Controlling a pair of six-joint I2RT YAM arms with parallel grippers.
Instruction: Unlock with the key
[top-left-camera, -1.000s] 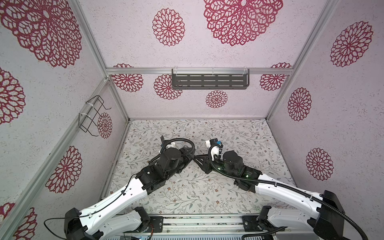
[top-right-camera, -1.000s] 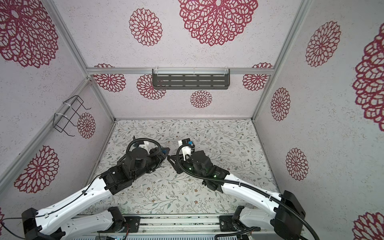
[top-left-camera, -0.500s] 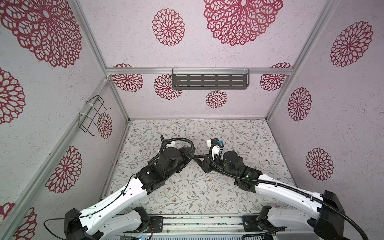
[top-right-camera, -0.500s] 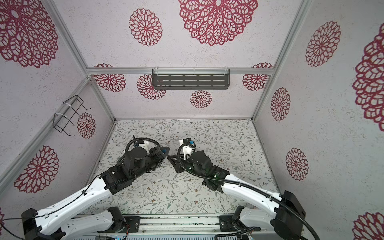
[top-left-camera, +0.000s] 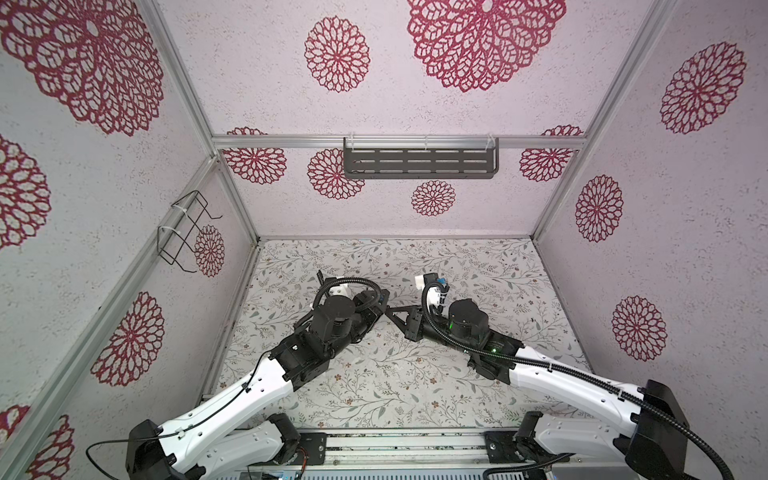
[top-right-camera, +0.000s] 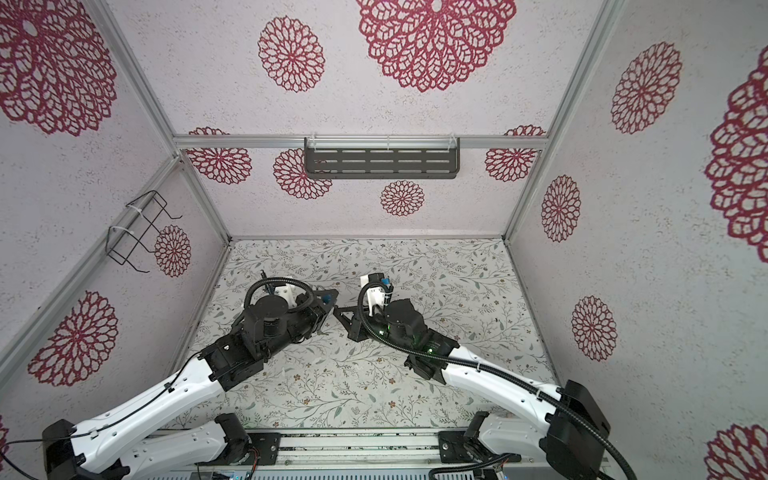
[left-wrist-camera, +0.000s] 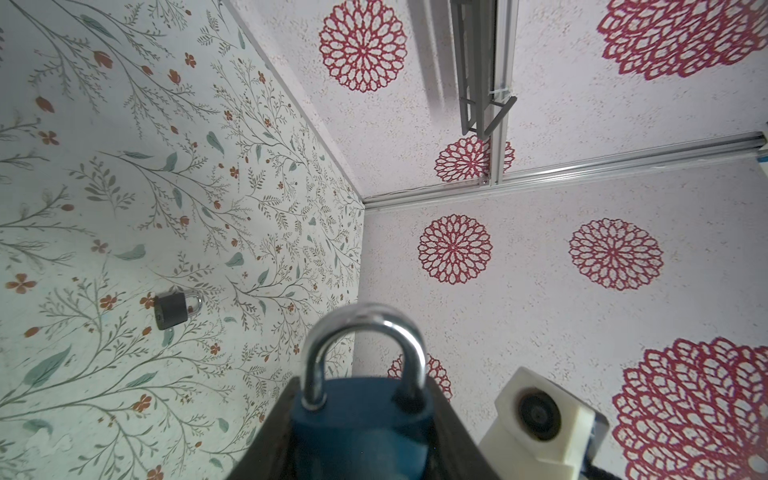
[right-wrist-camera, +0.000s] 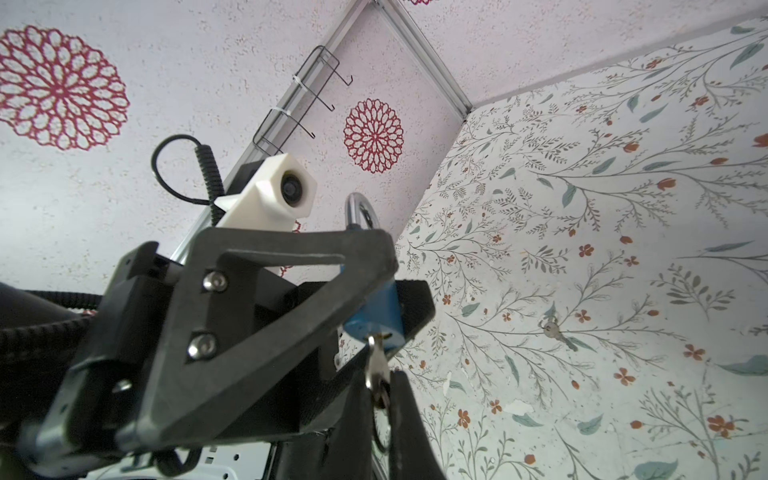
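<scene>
Holding the blue padlock (left-wrist-camera: 357, 419) in the left gripper (top-right-camera: 328, 300), jaws closed part-way onto its body, just above the middle of the table (top-left-camera: 478, 266) in both top views. Reaching in from the near-left corner toward 2 o'clock. Meeting it from the 4 o'clock side with the right gripper (top-left-camera: 390, 312), pinched nearly shut on the head of the key (right-wrist-camera: 376, 365). Done, judging by the right wrist view: padlock held clear of the table, key gripped, blade pushed into the keyhole in the bottom face. Cannot tell how deep the blade sits. Left to do: turn the key and spring the shackle (left-wrist-camera: 365, 332), shown in the left wrist view with both legs down in the body, so most likely not yet unlocked. Pointing, on a best reading of the views, shackle toward roughly 10 o'clock and keyhole toward 4 o'clock; long axis along that line and close to level, crosswise to the left gripper's reach. Key in line with that axis, blade leading. Lying flat on the table, apart from the work: a grey padlock (left-wrist-camera: 174, 309) and what looks like a second key (right-wrist-camera: 559, 332).
</scene>
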